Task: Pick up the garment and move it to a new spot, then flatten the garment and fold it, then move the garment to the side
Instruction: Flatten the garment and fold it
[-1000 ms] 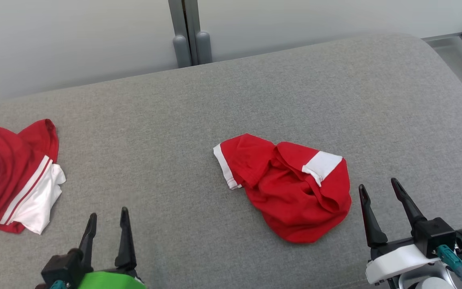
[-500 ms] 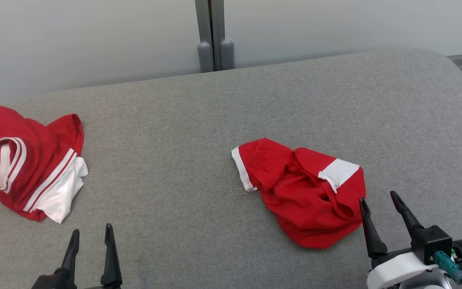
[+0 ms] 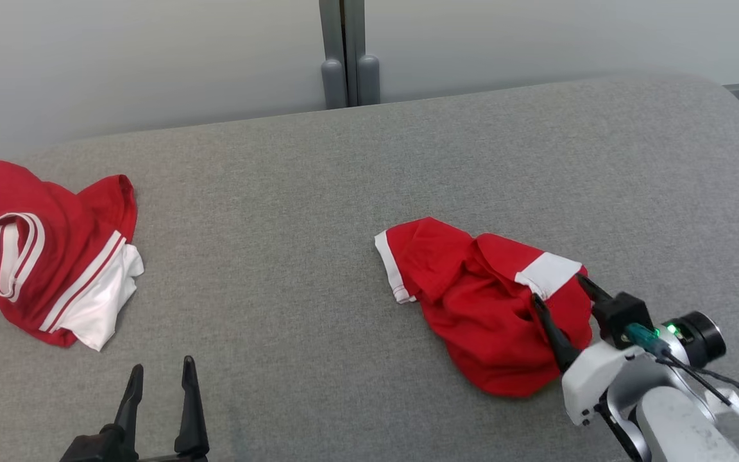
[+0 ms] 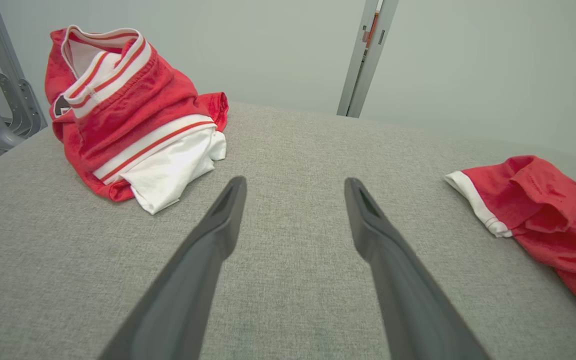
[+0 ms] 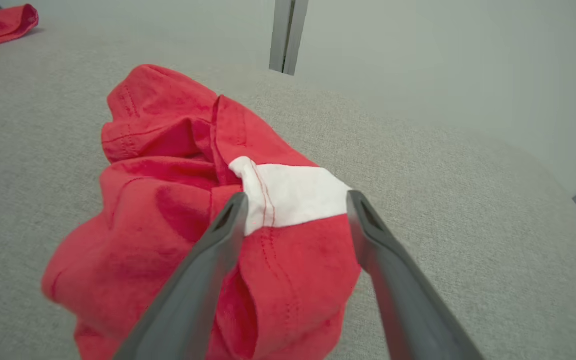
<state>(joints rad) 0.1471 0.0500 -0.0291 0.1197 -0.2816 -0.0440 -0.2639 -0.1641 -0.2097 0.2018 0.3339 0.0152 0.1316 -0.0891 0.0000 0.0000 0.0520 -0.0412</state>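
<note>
Partly hidden: near right edge of the garment, covered by the right gripper in the head view; inner folds of the crumpled cloth tucked out of sight.
Cut off: left gripper clipped by the bottom edge of the head view, with just two dark fingers and a bit of the mount showing; second garment clipped at the left edge there; task garment cut by the right edge in the left wrist view.
Hard to make out: whether the right fingertips press on the cloth or hang just over it; dark mark on the second garment too small to read.
Garment position: heaped on the grey cushion, right of centre, well apart from the red-and-white second garment at the far left.
Garment versus right gripper: directly beneath and ahead of the fingers; white band lying between the two fingertips in the right wrist view, with red folds on either side and below.
Garment versus left gripper: well off to that gripper's right, bare cushion between.
Right gripper state: fingers spread wide, straddling the white band, nothing pinched.
Left gripper state: fingers spread wide above bare cushion, holding nothing.
Background: grey post upright behind the cushion, against a pale wall.
</note>
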